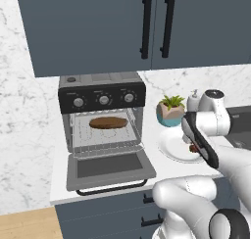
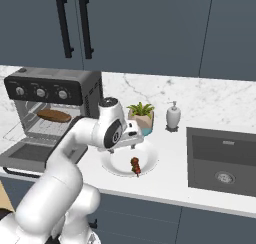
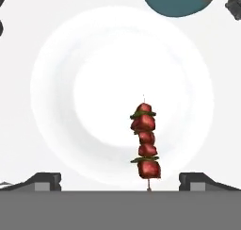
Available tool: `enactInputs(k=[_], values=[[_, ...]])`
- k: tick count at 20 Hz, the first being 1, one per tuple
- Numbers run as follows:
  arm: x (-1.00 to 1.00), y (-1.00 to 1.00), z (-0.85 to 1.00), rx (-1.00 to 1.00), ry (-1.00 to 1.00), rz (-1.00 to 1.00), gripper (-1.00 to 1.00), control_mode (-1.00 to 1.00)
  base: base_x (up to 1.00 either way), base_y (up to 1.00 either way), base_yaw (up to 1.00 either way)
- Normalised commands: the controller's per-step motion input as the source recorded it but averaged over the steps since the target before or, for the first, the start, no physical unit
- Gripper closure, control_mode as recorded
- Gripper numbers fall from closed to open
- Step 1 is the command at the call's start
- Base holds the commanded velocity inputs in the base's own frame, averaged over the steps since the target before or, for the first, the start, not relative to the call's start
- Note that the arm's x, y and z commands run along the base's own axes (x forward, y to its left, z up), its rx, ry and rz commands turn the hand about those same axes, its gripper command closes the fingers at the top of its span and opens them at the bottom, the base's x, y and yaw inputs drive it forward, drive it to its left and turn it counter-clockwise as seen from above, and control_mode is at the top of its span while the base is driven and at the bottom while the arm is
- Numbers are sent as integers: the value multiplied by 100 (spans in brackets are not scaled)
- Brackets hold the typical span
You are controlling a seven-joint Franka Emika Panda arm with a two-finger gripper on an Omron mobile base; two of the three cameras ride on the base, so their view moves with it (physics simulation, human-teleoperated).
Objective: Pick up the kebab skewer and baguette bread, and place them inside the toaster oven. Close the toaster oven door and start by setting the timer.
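The toaster oven [image 1: 102, 98] stands at the left of the counter with its door [image 1: 110, 169] dropped flat open. The baguette bread [image 1: 108, 122] lies on the wire rack inside, also seen from the right [image 2: 55, 115]. To the oven's right, the kebab skewer [image 3: 145, 142] lies on a white plate [image 3: 94, 83], near the plate's front edge [image 2: 135, 165]. My gripper [image 2: 131, 144] hovers just above the plate, pointing down. In the hand view its fingertips [image 3: 47, 181] stand wide apart, open and holding nothing. The skewer's lower end lies between them, right of the middle.
A potted plant in a teal pot [image 2: 141, 114] stands right behind the plate, with a soap dispenser [image 2: 173, 116] beside it. A dark sink [image 2: 225, 160] is set into the counter at the right. Grey wall cabinets [image 1: 147, 27] hang above the oven.
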Motion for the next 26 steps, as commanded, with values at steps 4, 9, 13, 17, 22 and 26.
enactInputs(k=[4,9,13,17,22,26], values=[[40,-23,-50,18,10,0,-100,-100,0,0,0],[19,-22,-52,3,6,0,-100,-100,0,0,0],[3,-14,-56,0,6,0,-100,-100,0,0,0],[2,-7,-49,0,8,0,-100,-100,0,0,0],[3,-1,-37,0,8,0,-100,-100,0,0,0],[2,-4,-18,2,7,0,-100,-100,0,0,0]])
